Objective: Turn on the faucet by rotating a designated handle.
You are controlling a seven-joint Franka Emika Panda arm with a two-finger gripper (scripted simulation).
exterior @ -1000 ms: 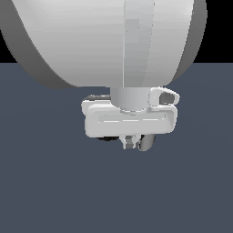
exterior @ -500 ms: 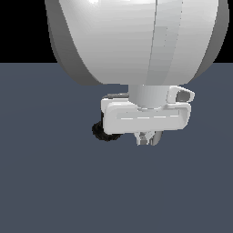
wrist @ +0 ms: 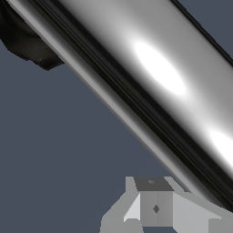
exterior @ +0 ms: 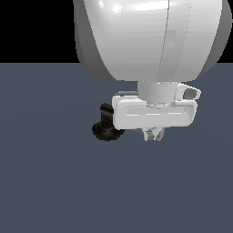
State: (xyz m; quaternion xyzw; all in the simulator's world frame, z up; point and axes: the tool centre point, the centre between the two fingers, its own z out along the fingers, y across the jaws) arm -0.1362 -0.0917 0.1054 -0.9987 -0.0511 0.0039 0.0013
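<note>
The big white arm (exterior: 150, 41) fills the upper half of the exterior view, and below it hangs the boxy white claw (exterior: 153, 134), its short fingers poking out just under the body; they look close together there, but the view is too small and the body hides too much to tell whether they are spread or pressed together. The faucet (exterior: 107, 125) sits on the dark grey-blue table (exterior: 54, 182), away from the visible edges, just beside the claw on the exterior view's left; its black scalloped round base rests on the surface and a black elbow rises from it, partly hidden behind the claw's body. The handle is barely visible in the exterior view; in the wrist view the handle (wrist: 150, 86) is a shiny silver bar running slantwise across the picture, very close to the camera, with bright highlights along it and a dark black piece at one end; one grey fingertip (wrist: 154, 207) shows at the picture's edge, just beside the bar, though contact cannot be judged.
</note>
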